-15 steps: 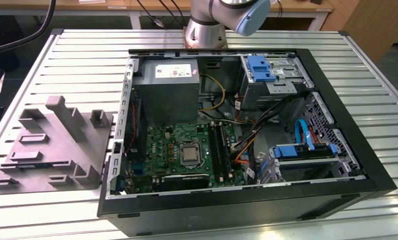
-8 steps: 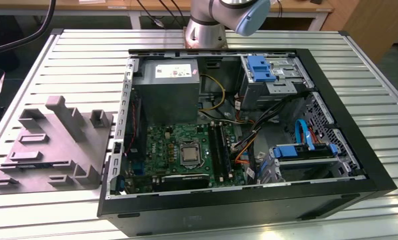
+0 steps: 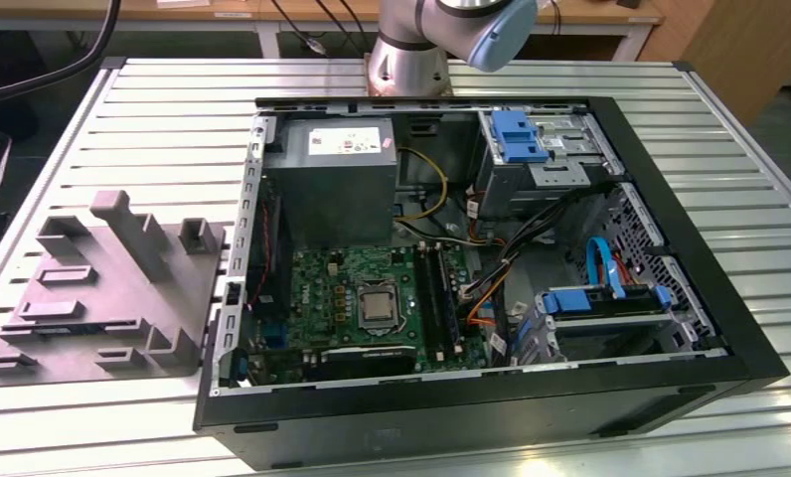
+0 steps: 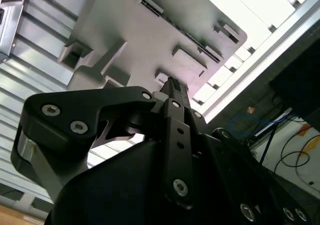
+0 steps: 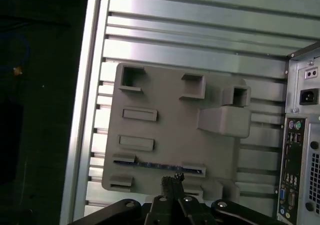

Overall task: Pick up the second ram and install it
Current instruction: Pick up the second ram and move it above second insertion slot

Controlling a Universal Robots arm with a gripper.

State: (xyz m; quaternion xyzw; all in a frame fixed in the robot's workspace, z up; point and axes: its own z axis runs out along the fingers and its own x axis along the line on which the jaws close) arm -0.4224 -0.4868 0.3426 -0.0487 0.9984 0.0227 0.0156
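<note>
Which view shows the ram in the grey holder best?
The first wrist view: the second ram lies full-length in the grey holder. The second wrist view shows it slantwise; the exterior view, a dark sliver.

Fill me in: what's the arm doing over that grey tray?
The end effector is shut and empty, and hangs over the grey fixture tray beside the open PC case. The second ram lies in a slot of the tray, right by the fingertips in the first wrist view. It is not yet picked up.
</note>
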